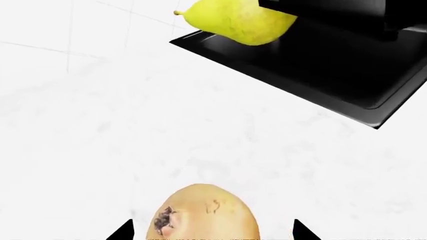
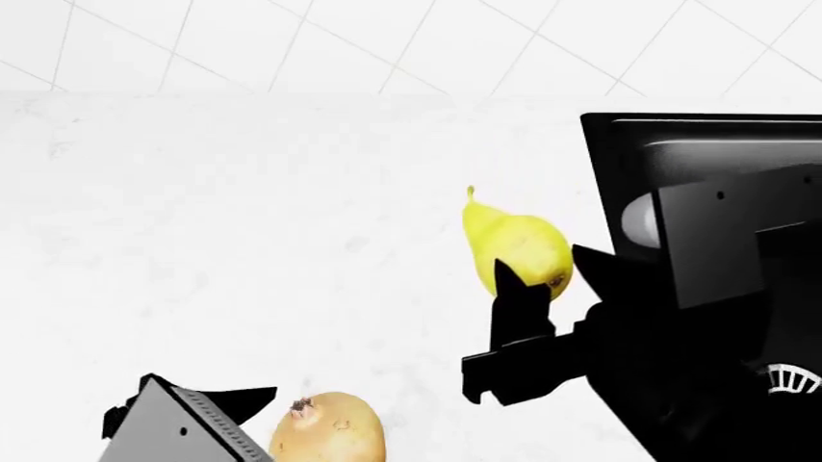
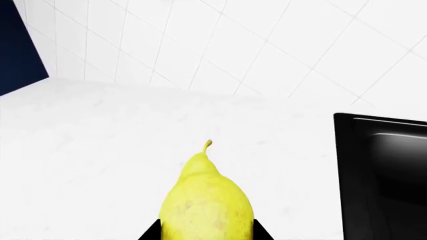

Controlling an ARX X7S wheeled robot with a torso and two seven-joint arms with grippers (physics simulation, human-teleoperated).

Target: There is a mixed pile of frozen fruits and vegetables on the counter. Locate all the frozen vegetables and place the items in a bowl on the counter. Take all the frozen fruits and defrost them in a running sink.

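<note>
Right pincer (image 2: 540, 279) grasping yellow pear (image 2: 514, 245) beside sink (image 2: 719, 164), left pincer (image 1: 210, 232) open around tan-yellow fruit (image 1: 203, 212)

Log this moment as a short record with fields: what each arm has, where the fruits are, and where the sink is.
left gripper: jaws on either side of the tan-yellow fruit, still open
right gripper: jaws around the pear, grip unclear
pear: stem pointing toward the tiled wall, beside the sink
counter: white, otherwise bare in view
sink: black, at the robot's right
</note>
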